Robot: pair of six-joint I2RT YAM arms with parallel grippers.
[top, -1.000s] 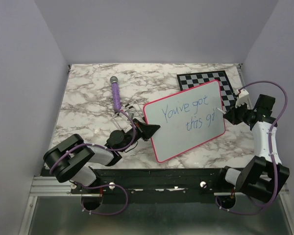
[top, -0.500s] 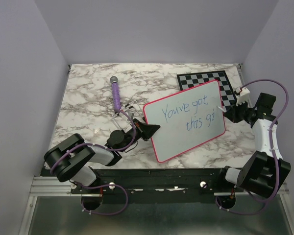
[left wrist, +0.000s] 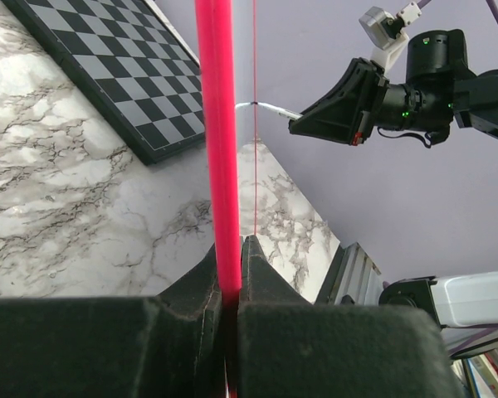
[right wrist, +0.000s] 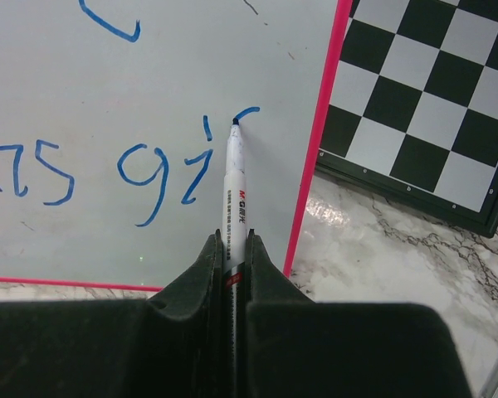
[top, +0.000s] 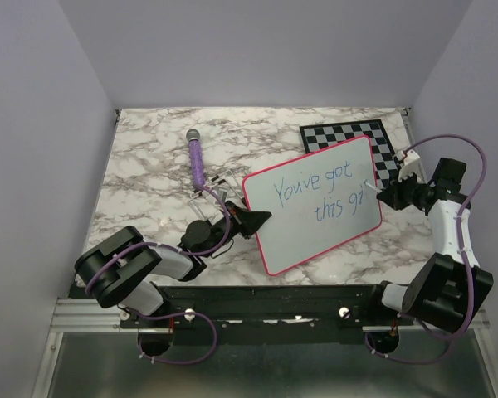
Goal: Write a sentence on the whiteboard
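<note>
The right gripper is clenched on a slim white marker pen, whose tip touches the large white whiteboard with a pink-red rim at a short blue curve close to the board's right edge. The left gripper is pinched tight on the rim at the board's left edge. The blue handwritten sentence runs in two lines and ends in an unfinished word. The board sits askew on the right half of the white-and-grey marble worktop. Its far corner overlaps a grey-and-black checkered chessboard at the far right corner. A purple rod with a grey tip lies towards the far left. Pale lilac walls enclose the worktop.
</note>
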